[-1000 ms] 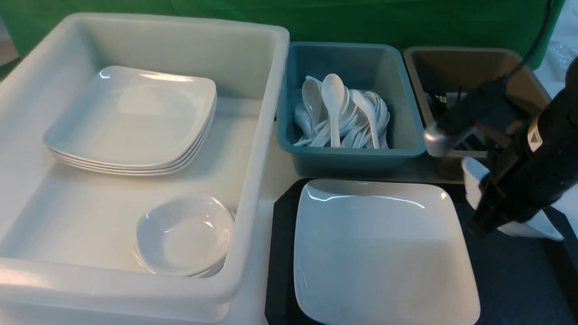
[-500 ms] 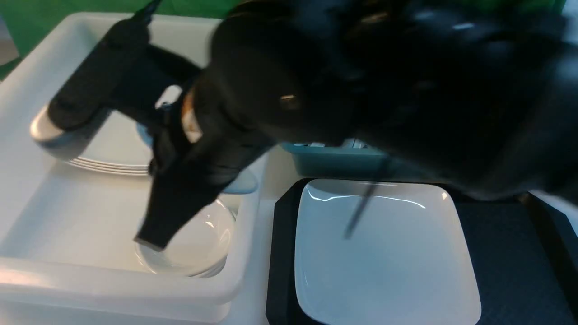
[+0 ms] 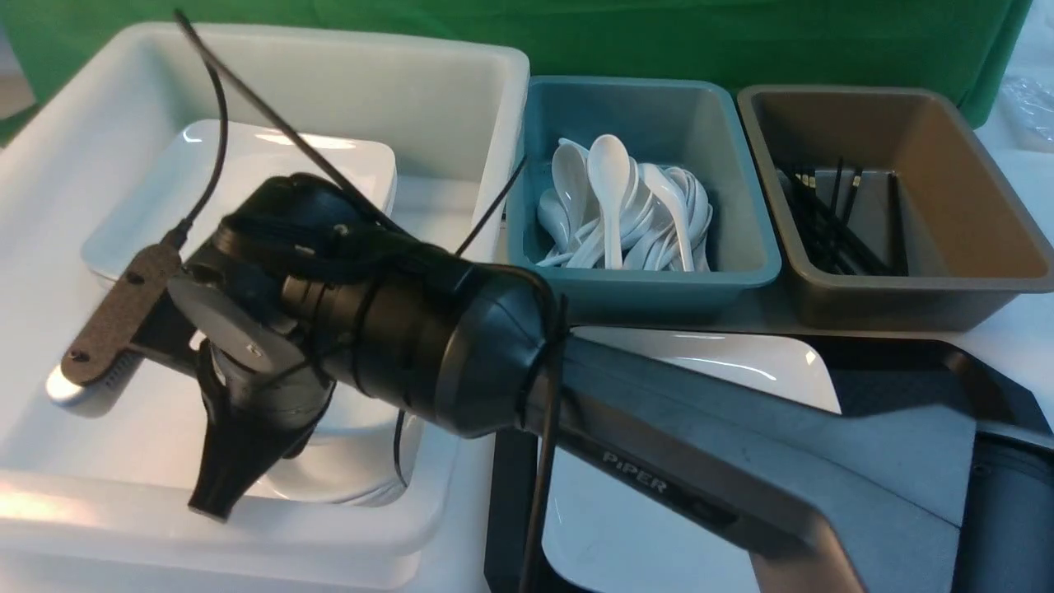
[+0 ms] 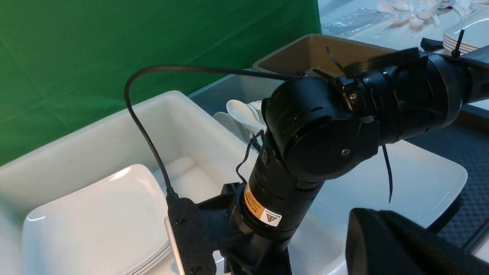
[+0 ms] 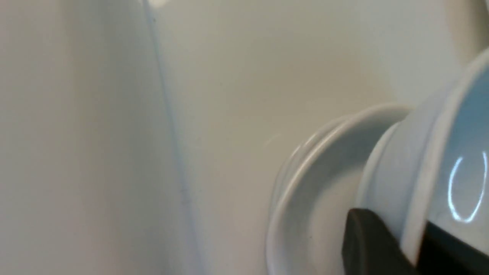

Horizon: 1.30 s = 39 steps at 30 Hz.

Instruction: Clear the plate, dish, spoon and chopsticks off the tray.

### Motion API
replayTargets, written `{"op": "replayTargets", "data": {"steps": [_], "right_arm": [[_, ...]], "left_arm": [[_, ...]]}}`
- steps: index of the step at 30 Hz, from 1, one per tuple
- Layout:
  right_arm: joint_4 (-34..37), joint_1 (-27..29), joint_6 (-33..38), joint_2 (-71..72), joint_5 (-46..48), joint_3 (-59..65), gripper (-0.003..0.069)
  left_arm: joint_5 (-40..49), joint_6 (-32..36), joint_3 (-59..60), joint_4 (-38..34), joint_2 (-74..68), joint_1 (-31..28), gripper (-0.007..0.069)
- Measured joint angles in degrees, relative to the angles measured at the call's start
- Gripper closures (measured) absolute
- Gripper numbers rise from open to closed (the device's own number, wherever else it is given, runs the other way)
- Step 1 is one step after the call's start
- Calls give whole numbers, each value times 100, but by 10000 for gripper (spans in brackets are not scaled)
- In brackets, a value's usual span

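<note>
My right gripper (image 3: 247, 469) reaches across into the white tub (image 3: 494, 99), pointing down. It is shut on the rim of a small white dish (image 5: 431, 160), which hangs tilted just over the stack of like dishes (image 5: 324, 179) at the tub's near corner. The large white square plate (image 3: 741, 362) lies on the black tray (image 3: 897, 366), partly hidden by the right arm. Of the tray, only the part around the plate shows, and no spoon or chopsticks lie on that part. In the left wrist view my left gripper (image 4: 363, 229) is shut and empty, held up outside the front view.
A stack of large square plates (image 3: 247, 165) sits at the tub's far side. Behind the tray stand a teal bin (image 3: 749, 247) with several white spoons (image 3: 617, 214) and a brown bin (image 3: 988, 214) with several black chopsticks (image 3: 832, 222). The right arm's long link crosses the tray.
The right arm swung from the tray's right side across to the tub with the dish in its jaws. It now holds the dish low over the dish stack.
</note>
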<state>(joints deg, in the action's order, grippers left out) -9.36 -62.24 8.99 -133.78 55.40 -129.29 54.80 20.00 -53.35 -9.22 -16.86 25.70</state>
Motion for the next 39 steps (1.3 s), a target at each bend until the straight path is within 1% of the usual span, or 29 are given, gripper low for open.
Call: {"op": "replayTargets", "data": {"steps": [3, 4, 7, 8, 9, 10, 11, 13, 15, 16, 17, 20, 22, 23, 24, 25, 26, 29, 31, 33, 34, 36, 39], "right_arm": [[27, 31, -81, -22, -8, -28, 469], [27, 36, -126, -22, 9, -28, 399], [6, 36, -202, 2, 116, -35, 229], [6, 36, -202, 10, 131, -35, 207], [-33, 31, -197, 67, 287, -29, 132], [-38, 31, -197, 78, 313, -29, 132], [-66, 31, -197, 185, 503, -17, 86], [-79, 31, -197, 406, 826, -10, 74], [-96, 31, -197, 607, 1056, -10, 86], [-125, 43, -197, 974, 1145, 22, 135], [-130, 52, -197, 1153, 1149, 53, 160], [-153, 122, -197, 1749, 1151, 173, 316], [-231, 160, -240, 2333, 1156, 475, 461], [-301, 166, -329, 2647, 1156, 717, 519], [-344, 186, -442, 2994, 1156, 1023, 566], [-361, 183, -496, 3068, 1156, 1091, 574], [-400, 211, -651, 3685, 1156, 1632, 611], [-556, 230, -1193, 4889, 1156, 3022, 627], [-634, 230, -1625, 5603, 1156, 3808, 622], [-709, 230, -2153, 6425, 1151, 4767, 613], [-715, 230, -2267, 6656, 1151, 5046, 610], [-722, 230, -2990, 7677, 1145, 6202, 603], [-725, 230, -3514, 8454, 1145, 6974, 602]], "left_arm": [[5, 0, 0, 0, 0, 0, 615], [4, 0, 0, 0, 0, 0, 615], [6, 0, 0, 0, 0, 0, 615], [6, 0, 0, 0, 0, 0, 615], [6, 0, 0, 0, 0, 0, 615], [6, 0, 0, 0, 0, 0, 615], [1, 0, 0, -28, 0, 0, 615], [-3, 0, 0, -112, 0, 0, 615], [-12, 0, 0, -198, -5, 0, 615], [-45, -31, 0, -257, -37, 0, 615], [-53, -69, 0, -274, -82, 0, 615], [-3, -188, 0, -280, -411, 0, 615], [183, -200, 0, -295, -879, 0, 615], [278, -136, 0, -337, -1115, 0, 615], [354, -15, 0, -414, -1339, 8, 615], [377, 35, 0, -457, -1382, 8, 615], [382, 231, 0, -584, -1672, 60, 615], [250, 526, 0, -657, -2249, 356, 614], [59, 615, 0, -582, -2601, 602, 614], [-180, 761, 0, -427, -3144, 977, 614], [-232, 790, 0, -380, -3334, 1106, 614], [-613, 1005, 0, -80, -4295, 1804, 614], [-1067, 1311, 0, 309, -5171, 2430, 614]]}}
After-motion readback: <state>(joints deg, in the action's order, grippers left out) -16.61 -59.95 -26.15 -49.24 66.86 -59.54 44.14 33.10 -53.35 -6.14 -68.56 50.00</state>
